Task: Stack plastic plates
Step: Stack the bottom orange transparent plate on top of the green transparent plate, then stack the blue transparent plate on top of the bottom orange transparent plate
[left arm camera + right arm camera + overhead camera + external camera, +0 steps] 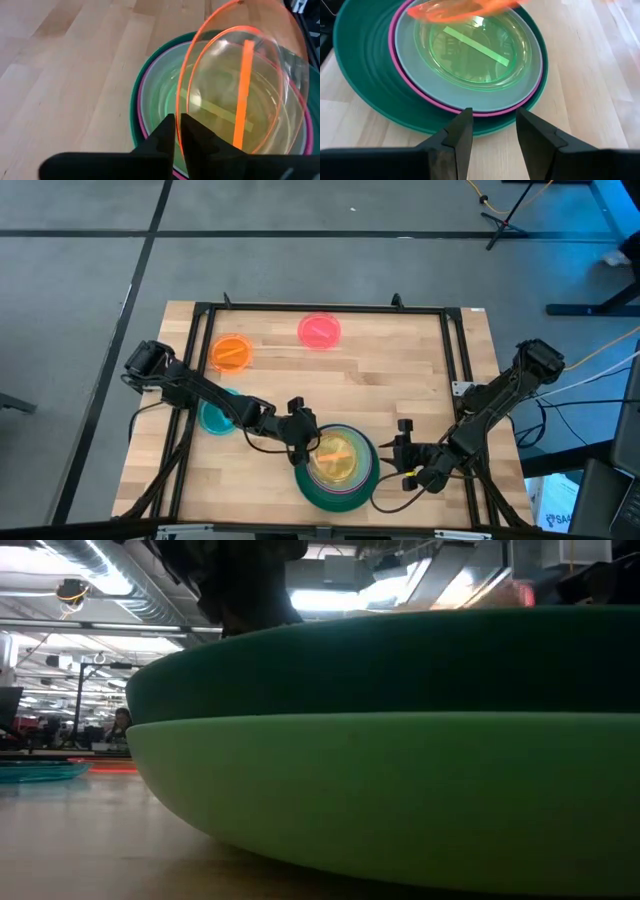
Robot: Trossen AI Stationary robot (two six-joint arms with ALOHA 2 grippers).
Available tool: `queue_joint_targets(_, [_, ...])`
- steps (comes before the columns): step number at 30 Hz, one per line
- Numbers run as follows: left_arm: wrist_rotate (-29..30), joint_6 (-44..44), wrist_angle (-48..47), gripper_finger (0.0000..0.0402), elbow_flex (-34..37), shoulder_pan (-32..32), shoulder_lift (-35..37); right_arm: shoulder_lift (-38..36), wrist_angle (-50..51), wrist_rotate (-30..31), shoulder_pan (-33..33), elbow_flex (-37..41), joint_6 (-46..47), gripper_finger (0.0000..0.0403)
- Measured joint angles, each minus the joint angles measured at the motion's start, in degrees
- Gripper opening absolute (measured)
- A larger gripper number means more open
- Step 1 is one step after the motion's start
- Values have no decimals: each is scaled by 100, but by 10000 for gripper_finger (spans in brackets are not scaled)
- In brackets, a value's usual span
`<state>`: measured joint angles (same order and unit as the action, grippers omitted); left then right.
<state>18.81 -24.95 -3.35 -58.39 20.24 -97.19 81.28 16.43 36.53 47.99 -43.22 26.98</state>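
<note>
While the left hand (308,448) pinches the rim of a translucent orange plate (240,85), it holds that plate tilted just over the stack (338,465) at the near edge of the bench (400,370). And what a stack: mint plate (400,790) at the bottom, dark green plate (365,75) on it, then the magenta plate (470,111), the grey-blue plate (415,70) and the lime plate (475,55) nested inside. Over on the other side, the right hand (492,132) sits low beside the stack, fingers spread, gripping nothing. Three small plates lie well apart from the stack: a second orange plate (231,352) and a pink-red plate (319,330) toward the far side, and a teal plate (214,416) partly under the left arm.
</note>
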Motion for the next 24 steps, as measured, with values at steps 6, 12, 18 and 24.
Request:
queue_joint_targets(6, [-5,-133,-71,68,4,-14,0,118,13,15,0,0,-2,143])
queue_joint_targets(12, [-291,-127,-141,87,4,-14,129,118,13,31,0,0,-2,143])
queue_joint_targets(18, [-481,-153,-651,88,4,136,495,118,11,28,0,0,-2,143])
queue_joint_targets(24, [-280,-673,-1737,88,4,448,895,118,13,13,0,0,-2,143])
